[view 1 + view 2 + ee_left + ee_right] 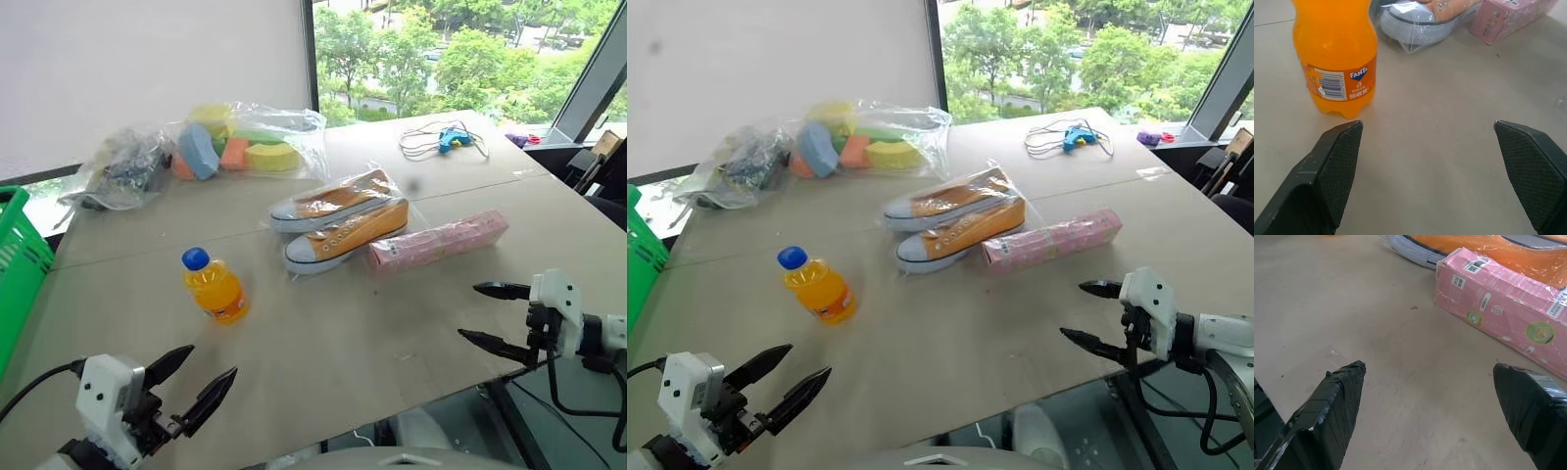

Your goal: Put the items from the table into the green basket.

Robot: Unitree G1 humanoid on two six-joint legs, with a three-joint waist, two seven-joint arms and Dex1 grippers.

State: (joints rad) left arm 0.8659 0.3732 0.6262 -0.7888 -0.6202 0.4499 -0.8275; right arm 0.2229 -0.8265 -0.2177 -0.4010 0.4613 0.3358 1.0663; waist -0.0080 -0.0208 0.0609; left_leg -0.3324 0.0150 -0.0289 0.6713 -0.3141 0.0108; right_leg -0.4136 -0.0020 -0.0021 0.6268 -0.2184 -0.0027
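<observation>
Green basket [18, 269] sits at the far-left edge, cut off, contents unseen. On the tan table [323, 343]: orange-drink bottle [214, 286] near-left, wrapped orange sneakers [338, 220] centre, pink box [438, 243] just right of them. Far left, a clear bag of foam shapes [245, 142] and a bag of dark bits [122, 166], hard to make out. Left gripper [196, 384] jaws wide apart, empty, near the bottle. Right gripper [490, 315] jaws wide apart, empty, near the box.

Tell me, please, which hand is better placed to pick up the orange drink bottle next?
The left hand. It is open, low at the near edge on the bottle's side, and the green basket is at the table's left. The right hand, also open, sits nearer the pink box.
</observation>
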